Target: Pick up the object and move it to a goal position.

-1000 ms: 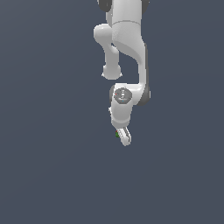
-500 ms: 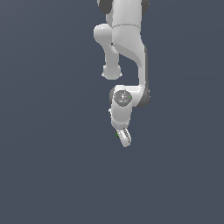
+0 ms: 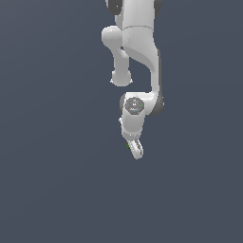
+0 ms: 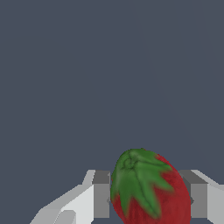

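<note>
My claw (image 4: 146,201) pinches the red, green-topped object (image 4: 148,188) between both fingers; the pick looks done, and carrying it to the goal remains.

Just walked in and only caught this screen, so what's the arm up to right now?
A white Panda arm in a simulator has a small red strawberry with a green leafy cap between its fingers. The wrist view shows the fruit sitting between the two finger pads, apparently gripped. In the exterior view the gripper points downward over a plain dark grey ground, and only a speck of green shows at its tip. No goal marker is visible.
</note>
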### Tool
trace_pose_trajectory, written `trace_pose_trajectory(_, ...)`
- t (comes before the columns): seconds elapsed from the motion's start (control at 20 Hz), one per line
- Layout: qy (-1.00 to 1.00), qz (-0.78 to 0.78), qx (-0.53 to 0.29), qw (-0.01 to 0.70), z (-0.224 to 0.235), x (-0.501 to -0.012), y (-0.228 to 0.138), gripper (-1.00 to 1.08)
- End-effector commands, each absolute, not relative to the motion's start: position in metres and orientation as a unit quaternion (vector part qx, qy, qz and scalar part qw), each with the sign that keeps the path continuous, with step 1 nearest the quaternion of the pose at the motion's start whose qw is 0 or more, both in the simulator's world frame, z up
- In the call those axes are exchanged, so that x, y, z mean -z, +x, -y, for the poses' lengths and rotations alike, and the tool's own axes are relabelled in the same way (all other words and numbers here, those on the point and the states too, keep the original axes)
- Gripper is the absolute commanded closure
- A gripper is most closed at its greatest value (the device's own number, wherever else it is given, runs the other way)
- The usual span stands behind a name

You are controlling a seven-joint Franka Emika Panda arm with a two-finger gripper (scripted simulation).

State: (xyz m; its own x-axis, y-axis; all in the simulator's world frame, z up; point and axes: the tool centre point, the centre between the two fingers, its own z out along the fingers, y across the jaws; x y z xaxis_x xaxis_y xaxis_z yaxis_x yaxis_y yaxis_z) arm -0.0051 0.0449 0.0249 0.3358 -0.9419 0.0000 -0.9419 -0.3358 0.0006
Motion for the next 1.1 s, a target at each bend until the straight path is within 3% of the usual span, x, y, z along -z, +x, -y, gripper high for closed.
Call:
trace_pose_trajectory(0.0,0.818,0.576,0.0,0.0,-0.053,-0.029,-0.004,1.08)
trace_pose_trajectory(1.05,0.818,0.576,0.0,0.0,-0.227,-0.108,0.016,1.08)
